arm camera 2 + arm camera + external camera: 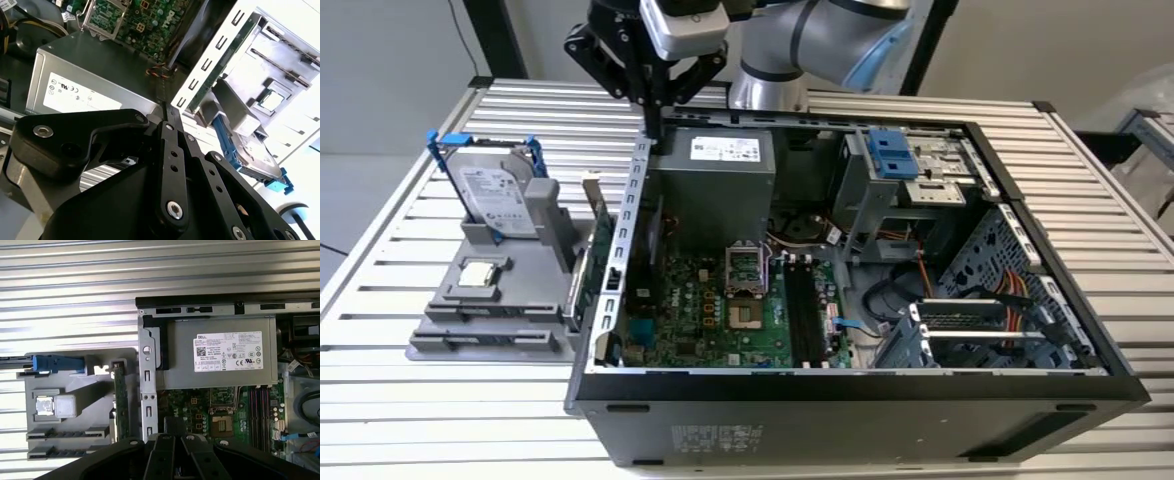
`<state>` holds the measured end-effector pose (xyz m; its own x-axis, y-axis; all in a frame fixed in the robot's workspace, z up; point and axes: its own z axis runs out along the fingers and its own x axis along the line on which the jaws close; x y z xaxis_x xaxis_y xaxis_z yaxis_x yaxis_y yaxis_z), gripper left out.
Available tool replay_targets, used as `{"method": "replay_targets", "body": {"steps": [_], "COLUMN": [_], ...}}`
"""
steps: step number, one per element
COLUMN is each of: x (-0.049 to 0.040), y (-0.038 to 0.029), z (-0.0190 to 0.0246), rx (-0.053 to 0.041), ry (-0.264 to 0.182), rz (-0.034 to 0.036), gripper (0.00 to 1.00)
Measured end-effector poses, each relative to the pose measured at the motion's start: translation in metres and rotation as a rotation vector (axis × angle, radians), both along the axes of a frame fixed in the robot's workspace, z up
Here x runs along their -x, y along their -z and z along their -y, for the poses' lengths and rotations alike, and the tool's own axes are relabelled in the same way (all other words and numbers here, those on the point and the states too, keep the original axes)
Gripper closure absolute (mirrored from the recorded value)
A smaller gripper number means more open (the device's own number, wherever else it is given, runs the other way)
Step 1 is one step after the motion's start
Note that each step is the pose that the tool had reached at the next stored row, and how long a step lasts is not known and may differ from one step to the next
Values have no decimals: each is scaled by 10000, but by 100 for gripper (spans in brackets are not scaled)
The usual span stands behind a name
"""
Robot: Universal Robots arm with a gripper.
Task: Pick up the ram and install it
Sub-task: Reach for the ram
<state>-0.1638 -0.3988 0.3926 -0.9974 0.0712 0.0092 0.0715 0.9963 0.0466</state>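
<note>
The gripper (651, 138) hangs above the open computer case (854, 405), over the case's back corner where the silver power supply (714, 170) sits. Its two black fingers are pressed together with nothing between them, and they point down at the top edge of the case's side wall. The ram (602, 262) is not in the case. It stands on its long edge in a grey holder (454, 335) just outside that side wall, on the exterior view's left of the case, and it runs at right angles to the wall. In the first wrist view it appears in the long narrow slots at the lower left, apart from the fingertips. The hard drive (494, 190) in its blue frame stands upright in the same holder, at the other end from the ram. The small square processor chip (480, 272) lies flat in front of the drive. Inside the case, the green motherboard (707, 310) lies on the floor below the power supply, and its long black memory slots (803, 310) are unfilled. The case rests on a slatted metal table (400, 420).
</note>
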Motion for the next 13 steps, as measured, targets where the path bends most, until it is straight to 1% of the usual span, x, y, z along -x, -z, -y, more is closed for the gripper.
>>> {"method": "replay_targets", "body": {"steps": [13], "x": [147], "y": [1], "z": [0], "rx": [-1], "ry": [0], "rz": [-26], "gripper": [100]}}
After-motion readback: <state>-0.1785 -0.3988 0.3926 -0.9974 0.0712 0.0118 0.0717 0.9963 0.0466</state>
